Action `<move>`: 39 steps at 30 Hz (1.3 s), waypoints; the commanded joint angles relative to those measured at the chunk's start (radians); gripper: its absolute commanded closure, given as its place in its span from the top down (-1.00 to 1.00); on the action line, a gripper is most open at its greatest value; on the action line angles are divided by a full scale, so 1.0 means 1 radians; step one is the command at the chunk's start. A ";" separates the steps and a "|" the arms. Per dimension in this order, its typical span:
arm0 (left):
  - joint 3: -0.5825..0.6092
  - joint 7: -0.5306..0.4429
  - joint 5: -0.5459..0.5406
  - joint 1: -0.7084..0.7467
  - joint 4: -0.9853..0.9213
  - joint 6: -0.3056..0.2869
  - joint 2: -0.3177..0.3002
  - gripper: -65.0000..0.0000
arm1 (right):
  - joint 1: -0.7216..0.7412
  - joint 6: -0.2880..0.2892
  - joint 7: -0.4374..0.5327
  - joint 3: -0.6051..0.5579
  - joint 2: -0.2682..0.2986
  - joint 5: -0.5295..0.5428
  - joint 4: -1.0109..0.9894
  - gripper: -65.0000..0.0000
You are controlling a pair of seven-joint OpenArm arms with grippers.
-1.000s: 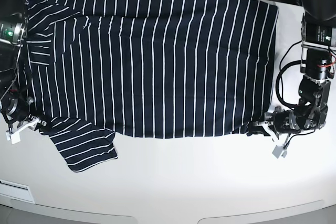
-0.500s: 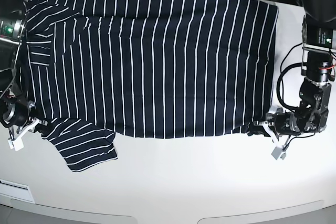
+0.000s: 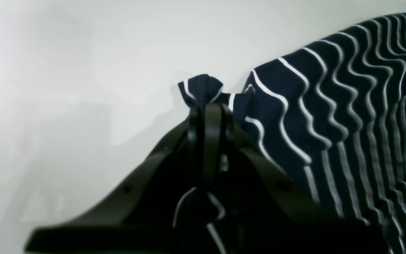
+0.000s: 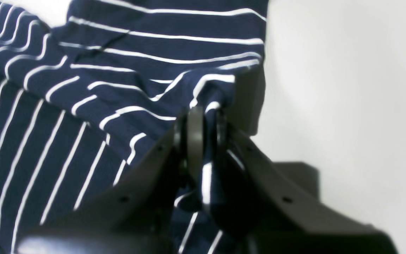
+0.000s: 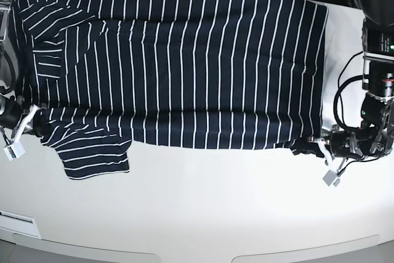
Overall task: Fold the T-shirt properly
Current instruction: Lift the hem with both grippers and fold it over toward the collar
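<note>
1. Navy, nearly black soft cloth with thin white stripes, the short-sleeved T-shirt (image 5: 178,69), lies spread flat across the upper half of the white desk (image 5: 203,214) in the base view, one sleeve (image 5: 92,158) jutting down at lower left.
2. At the frame's right edge, the left gripper (image 5: 314,146) has its fingers (image 3: 208,123) pressed together on a small tuft at the shirt's lower right corner; the left wrist view shows cloth bunched above the tips.
3. At the left edge, the right gripper (image 5: 38,121) likewise pinches the hem beside the sleeve; its fingers (image 4: 196,130) are closed tight with striped fabric pulled between them.
4. Judging by this, the step in hand is gripping both near corners for the first fold.
5. Next, both arms would need to lift together and carry that edge toward the top of the frame, keeping even tension so the cloth does not sag or slip from either pinch.
</note>
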 commanded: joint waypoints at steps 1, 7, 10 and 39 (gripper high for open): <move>-0.008 0.024 -0.055 -0.037 0.035 -0.026 -0.016 -1.00 | 0.020 0.002 0.023 0.011 0.043 0.013 0.026 -1.00; -0.008 0.184 -0.213 -0.037 0.169 -0.025 -0.059 -1.00 | 0.020 0.002 0.022 0.011 0.093 0.016 0.031 -1.00; -0.008 0.198 -0.217 -0.037 0.251 -0.025 -0.108 -1.00 | 0.019 0.002 0.013 0.011 0.107 0.016 0.031 -1.00; -0.008 0.359 -0.379 0.283 0.562 -0.035 -0.344 -1.00 | -0.133 0.002 -0.298 0.011 0.151 0.192 0.186 -1.00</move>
